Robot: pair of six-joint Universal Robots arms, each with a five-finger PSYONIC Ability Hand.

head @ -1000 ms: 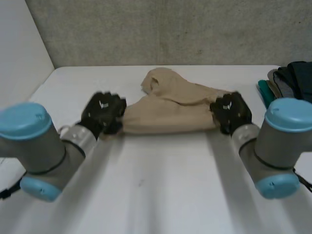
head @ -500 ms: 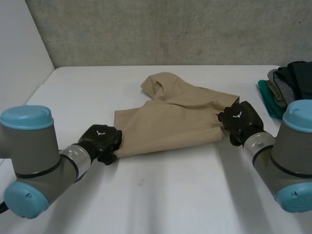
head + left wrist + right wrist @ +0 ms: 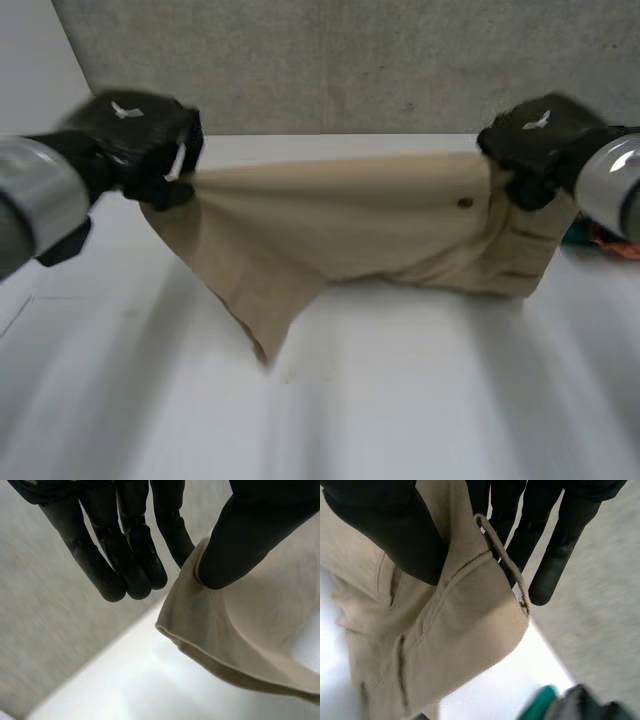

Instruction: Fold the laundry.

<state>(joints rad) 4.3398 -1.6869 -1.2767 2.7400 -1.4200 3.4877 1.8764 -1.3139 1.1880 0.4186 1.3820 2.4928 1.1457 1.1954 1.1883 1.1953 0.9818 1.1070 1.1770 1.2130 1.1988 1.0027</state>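
A pair of tan trousers (image 3: 340, 225) hangs stretched in the air between my two hands, above the white table (image 3: 400, 400). My left hand (image 3: 135, 130) pinches one end of the cloth; its thumb (image 3: 240, 540) presses the tan hem (image 3: 200, 625) against the fingers (image 3: 125, 565). My right hand (image 3: 535, 140) pinches the waistband end, where a belt loop (image 3: 502, 555) and a pocket seam show between its thumb (image 3: 385, 525) and fingers (image 3: 555, 555). A small dark button (image 3: 465, 203) shows near the right hand. One trouser leg droops to a point (image 3: 262, 345) near the tabletop.
A heap of dark and teal clothes (image 3: 570, 705) lies on the table at the far right, partly behind the right hand (image 3: 600, 240). A grey wall (image 3: 340, 60) runs behind the table's back edge.
Both hands have risen from the tabletop and moved apart, lifting the trousers with them. The cloth, crumpled on the table before, now hangs taut between them.
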